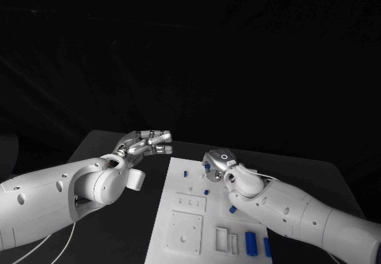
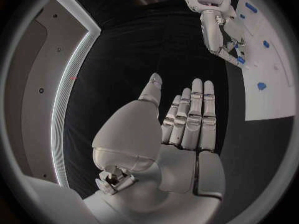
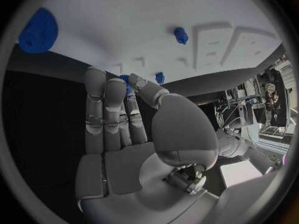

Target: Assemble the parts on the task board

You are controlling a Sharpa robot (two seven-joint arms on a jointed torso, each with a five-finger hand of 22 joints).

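The white task board [image 1: 179, 220] lies in the middle of the black table. My right hand [image 1: 220, 163] hovers over its far end and pinches a small blue part [image 3: 126, 80] between thumb and fingertips; the same part [image 1: 206, 165] shows at the fingers from above. A blue peg [image 3: 181, 35] and a blue gear [image 3: 37, 30] sit on the board nearer to me. My left hand [image 1: 147, 143] hangs off the board's far left corner with its fingers [image 2: 196, 114] stretched side by side and nothing in them.
More blue parts stand on the board: a small one [image 1: 186, 173] near the far left, one [image 1: 206, 192] mid-board, and longer ones [image 1: 251, 242] at the near right. Recessed white blocks [image 1: 186, 231] occupy the board's near half. Black table [image 1: 119, 231] flanks it.
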